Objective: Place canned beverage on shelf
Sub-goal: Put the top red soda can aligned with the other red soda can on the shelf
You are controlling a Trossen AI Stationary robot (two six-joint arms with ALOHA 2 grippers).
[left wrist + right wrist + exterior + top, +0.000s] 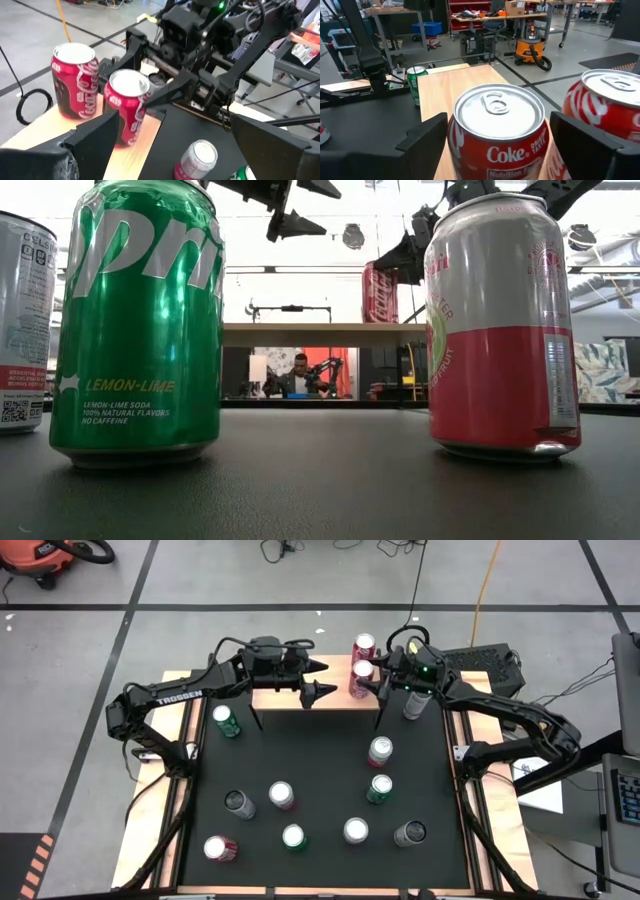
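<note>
Two red cans (362, 668) on wooden shelf (280, 698) | black table (320, 780) | grey floor (300, 580)

Two red Coke cans (362, 676) stand upright, side by side, on the light-wood shelf (285, 698).

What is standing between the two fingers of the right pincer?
A red Coke can on the shelf, seen in the right wrist view.

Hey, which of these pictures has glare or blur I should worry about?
Low view: bright backlight washes out the room, green can looms close. Left wrist view: own fingers blurred. Right wrist view: Coke can sharp, room softer. High view: even light.
</note>
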